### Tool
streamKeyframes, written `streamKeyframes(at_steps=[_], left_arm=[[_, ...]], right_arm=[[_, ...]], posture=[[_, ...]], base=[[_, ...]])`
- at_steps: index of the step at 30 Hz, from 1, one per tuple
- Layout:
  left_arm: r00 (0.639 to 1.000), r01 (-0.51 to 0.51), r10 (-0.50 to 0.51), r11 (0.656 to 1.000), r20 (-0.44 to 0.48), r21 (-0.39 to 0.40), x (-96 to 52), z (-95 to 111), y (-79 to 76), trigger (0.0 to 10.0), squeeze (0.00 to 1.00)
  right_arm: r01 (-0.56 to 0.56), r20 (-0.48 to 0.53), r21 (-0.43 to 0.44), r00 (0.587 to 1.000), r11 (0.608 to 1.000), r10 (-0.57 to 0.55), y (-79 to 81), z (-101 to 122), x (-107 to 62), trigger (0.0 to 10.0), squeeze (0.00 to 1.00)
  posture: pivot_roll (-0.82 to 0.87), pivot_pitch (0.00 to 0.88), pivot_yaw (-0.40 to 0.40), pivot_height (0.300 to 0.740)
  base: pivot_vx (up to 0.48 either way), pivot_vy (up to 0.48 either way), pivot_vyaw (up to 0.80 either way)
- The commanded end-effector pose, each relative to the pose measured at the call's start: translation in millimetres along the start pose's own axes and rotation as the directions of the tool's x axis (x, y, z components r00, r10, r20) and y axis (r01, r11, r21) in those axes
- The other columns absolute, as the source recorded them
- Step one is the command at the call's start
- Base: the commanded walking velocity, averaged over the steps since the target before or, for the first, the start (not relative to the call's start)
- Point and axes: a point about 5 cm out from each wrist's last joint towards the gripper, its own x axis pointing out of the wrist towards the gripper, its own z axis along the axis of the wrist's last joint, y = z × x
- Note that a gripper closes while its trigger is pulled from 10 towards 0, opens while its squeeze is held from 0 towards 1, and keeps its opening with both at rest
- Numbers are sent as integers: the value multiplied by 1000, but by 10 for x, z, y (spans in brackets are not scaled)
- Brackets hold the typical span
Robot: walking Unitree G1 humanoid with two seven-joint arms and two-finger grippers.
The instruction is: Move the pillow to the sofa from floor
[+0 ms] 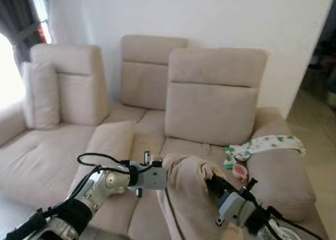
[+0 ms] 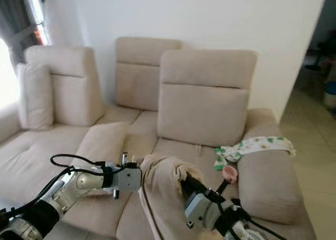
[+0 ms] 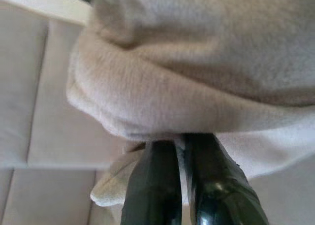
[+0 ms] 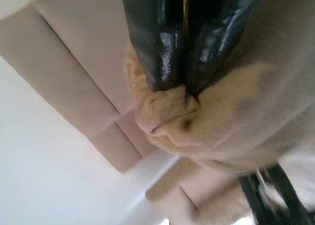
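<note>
Both grippers clench the beige pillow (image 1: 186,190) above the sofa (image 1: 47,161) seat: left gripper (image 3: 182,151) on its left edge, right gripper (image 4: 184,84) pinching its right fold.

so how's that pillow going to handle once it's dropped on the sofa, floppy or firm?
Probably floppy: the pillow sags and folds between the left end effector and right end effector, and its fabric bunches at each pinch. It looks light. It will likely slump flat on the sofa, not roll.
</note>
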Motion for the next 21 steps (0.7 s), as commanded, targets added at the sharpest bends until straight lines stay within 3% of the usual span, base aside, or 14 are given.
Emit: streamKeyframes(at_steps=[1,6,21], left_arm=[[996,-13,7,998,90,64,-3,146,46,10000,0],[996,-14,8,998,91,65,2,149,47,10000,0],[995,-22,15,997,96,72,31,163,61,10000,0]], right_arm=[[-25,83,8,996,1000,24,78,156,112,10000,0],[-22,87,9,996,1000,22,66,155,108,10000,0],[-6,84,-8,996,1000,7,22,149,110,10000,0]], posture=[[89,15,56,740],[86,15,54,740],[73,6,52,740]], base=[[281,0,-800],[281,0,-800],[275,0,0]])
